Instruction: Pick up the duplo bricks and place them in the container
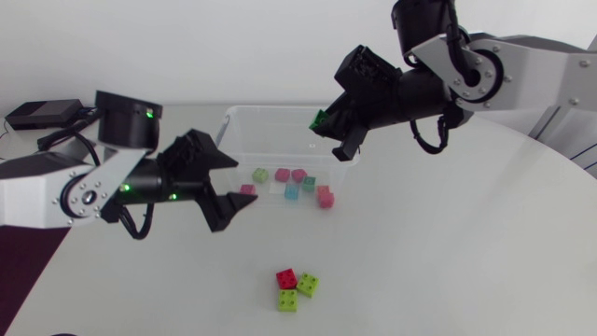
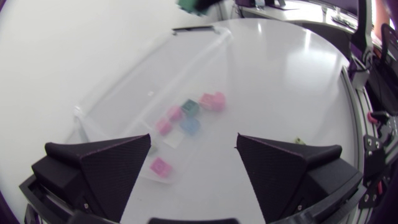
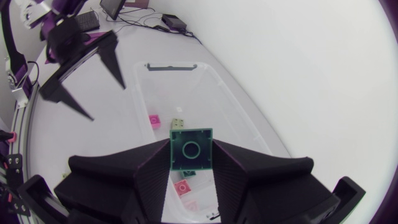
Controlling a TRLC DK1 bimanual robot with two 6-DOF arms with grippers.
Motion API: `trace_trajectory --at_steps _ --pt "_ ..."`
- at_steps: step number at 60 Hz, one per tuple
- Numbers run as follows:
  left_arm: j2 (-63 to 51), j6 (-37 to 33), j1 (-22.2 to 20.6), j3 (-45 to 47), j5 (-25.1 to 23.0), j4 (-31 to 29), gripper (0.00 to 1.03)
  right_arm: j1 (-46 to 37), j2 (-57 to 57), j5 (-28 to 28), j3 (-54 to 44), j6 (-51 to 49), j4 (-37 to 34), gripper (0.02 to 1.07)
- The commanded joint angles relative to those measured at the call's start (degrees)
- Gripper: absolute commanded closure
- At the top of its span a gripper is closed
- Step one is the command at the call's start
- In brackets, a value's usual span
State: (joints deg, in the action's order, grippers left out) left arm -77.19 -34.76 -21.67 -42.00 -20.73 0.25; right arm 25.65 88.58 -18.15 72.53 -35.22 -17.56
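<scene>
Dark green duplo brick (image 3: 191, 149): clamped in the right jaws, held above the clear container (image 1: 280, 126). Container contents: pink, lime, teal and blue bricks (image 1: 291, 191) (loosely scattered). Table (image 1: 448, 243), apart from the container: red brick (image 1: 286, 277), two lime bricks (image 1: 307, 284) touching it. Left jaws: spread wide, empty, beside the container.

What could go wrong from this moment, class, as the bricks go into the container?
1. The right pincer holds a green brick above the container, seemingly near its rim; released there, it may bounce out.
2. The open left pincer hangs close to the container's wall and might nudge it.
</scene>
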Motion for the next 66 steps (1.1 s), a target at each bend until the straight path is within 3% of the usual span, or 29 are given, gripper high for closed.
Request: trace_trajectory --at_steps 1,8,17,22,28,30,49,66 --pt "0.7 -3.2 -2.6 3.6 -0.5 -0.9 0.06 -0.8 4.1 0.6 3.6 2.4 1.5 0.87" --pt "-2.8 -2.8 -8.4 4.7 0.2 -1.8 0.06 -1.5 8.6 1.2 7.9 3.8 3.2 0.86" --pt "-7.7 -2.2 -12.7 4.3 1.6 -1.5 0.06 -1.7 12.7 2.9 11.0 4.9 5.4 0.82" --pt "-10.9 -2.0 -15.1 3.9 3.7 -0.8 0.06 -1.7 14.6 5.8 11.6 5.1 8.5 0.64" --pt "-13.8 -1.8 -16.2 3.7 5.1 1.0 0.06 -1.7 15.7 6.6 13.2 6.6 8.7 0.17" --pt "-14.4 -1.7 -16.4 3.5 5.3 1.2 0.06 -1.7 15.3 6.8 13.2 7.1 8.8 0.09" --pt "-20.1 -1.9 -16.9 3.7 8.2 6.3 0.06 -0.8 0.0 6.7 -0.1 7.8 11.7 0.07" --pt "-21.8 -5.8 -11.6 4.2 9.7 7.4 0.07 1.0 -15.4 4.0 -15.3 7.3 7.7 0.07"
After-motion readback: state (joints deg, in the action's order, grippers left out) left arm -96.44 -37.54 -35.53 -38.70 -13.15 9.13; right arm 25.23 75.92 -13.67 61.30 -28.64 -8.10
